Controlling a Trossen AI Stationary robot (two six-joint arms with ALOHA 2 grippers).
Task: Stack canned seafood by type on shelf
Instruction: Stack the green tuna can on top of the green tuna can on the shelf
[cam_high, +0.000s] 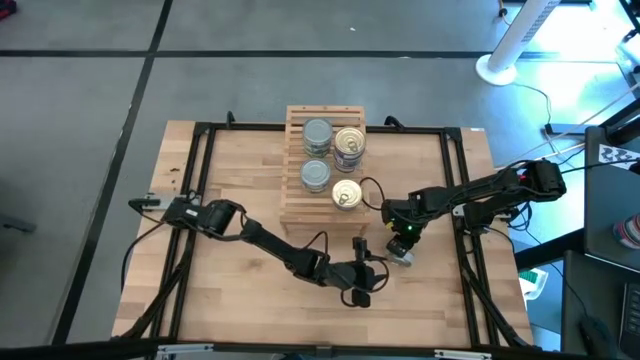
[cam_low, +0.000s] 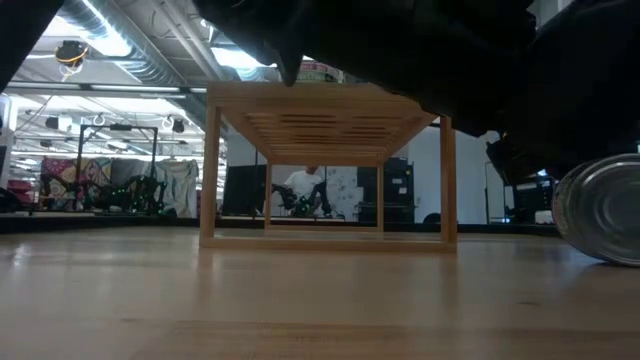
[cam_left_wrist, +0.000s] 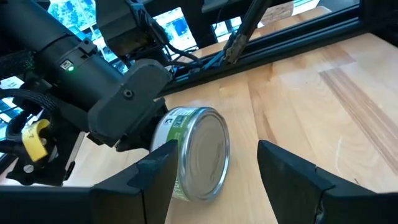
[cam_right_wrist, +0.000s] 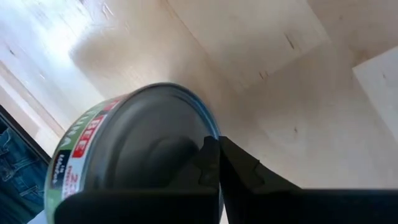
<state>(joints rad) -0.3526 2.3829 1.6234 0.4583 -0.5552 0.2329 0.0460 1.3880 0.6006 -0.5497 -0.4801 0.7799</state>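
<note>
on the butcher-block tabletop (cam_high: 240, 170), the slatted shelf (cam_high: 295, 205) stands toward the far edge with four tins on its top: two silver-topped ones (cam_high: 317, 135) in one column and two gold-topped ones (cam_high: 350, 143) just beside them. nearer the front, a green-labelled can (cam_left_wrist: 199, 152) lies tipped on its side. the left claw (cam_left_wrist: 214, 177) hangs part open just short of it; the right claw (cam_right_wrist: 217, 165), pinched together, rests against the can's rim.
</note>
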